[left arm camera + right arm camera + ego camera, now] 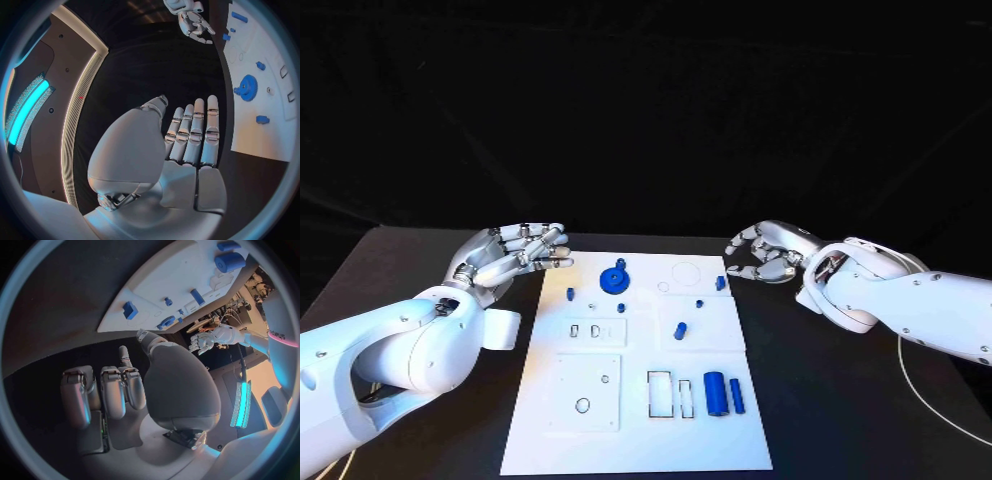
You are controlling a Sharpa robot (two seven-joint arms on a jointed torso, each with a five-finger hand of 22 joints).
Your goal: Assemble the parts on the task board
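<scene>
**Both my hands free at the board's far corners**

My left hand hovers off the task board's far left corner, fingers extended and close together, holding nothing. My right hand sits just beyond the far right corner, fingers loosely curled around nothing. The blue gear stands between them; two blue cylinders lie near the board's right edge.
</scene>
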